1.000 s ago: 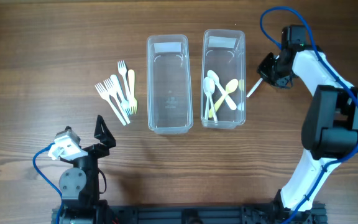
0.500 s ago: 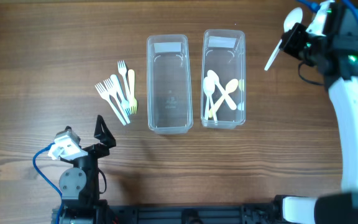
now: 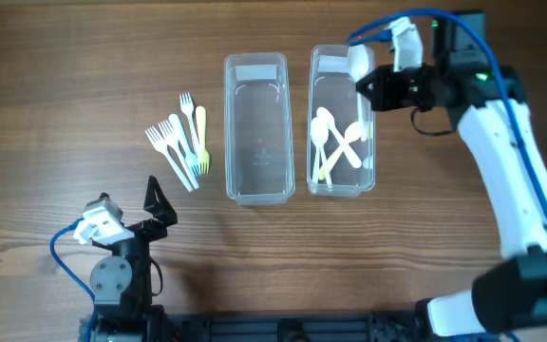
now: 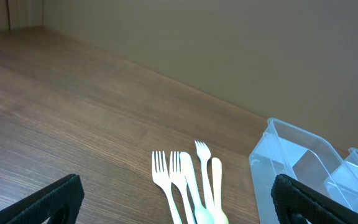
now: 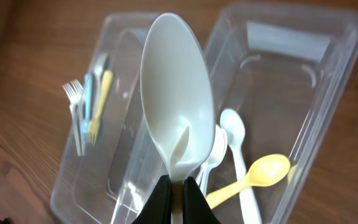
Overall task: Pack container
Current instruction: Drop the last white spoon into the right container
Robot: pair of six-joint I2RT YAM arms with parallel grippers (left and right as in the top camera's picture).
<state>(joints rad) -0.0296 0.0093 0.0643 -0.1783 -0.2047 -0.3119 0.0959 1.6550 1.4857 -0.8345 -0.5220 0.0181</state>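
My right gripper [image 3: 376,87] [image 5: 178,186] is shut on a white plastic spoon [image 5: 179,121], whose bowl [image 3: 358,63] sticks out over the far end of the right clear container [image 3: 372,142]. Several white and yellow spoons [image 3: 335,142] lie in that container; they also show in the right wrist view [image 5: 244,168]. The left clear container [image 3: 231,123] holds nothing. Several forks [image 3: 183,141] lie on the table left of it; they also show in the left wrist view [image 4: 188,180]. My left gripper [image 4: 173,199] is open and empty, near the table's front left [image 3: 155,204].
The wooden table [image 3: 65,85] carries the two containers side by side in the middle. The right arm [image 3: 501,180] reaches in from the right edge. The left arm's base [image 3: 117,275] stands at the front left.
My right gripper has lifted the white spoon from the table right of the containers, swung up and moved left over the right container. The left arm has not moved.
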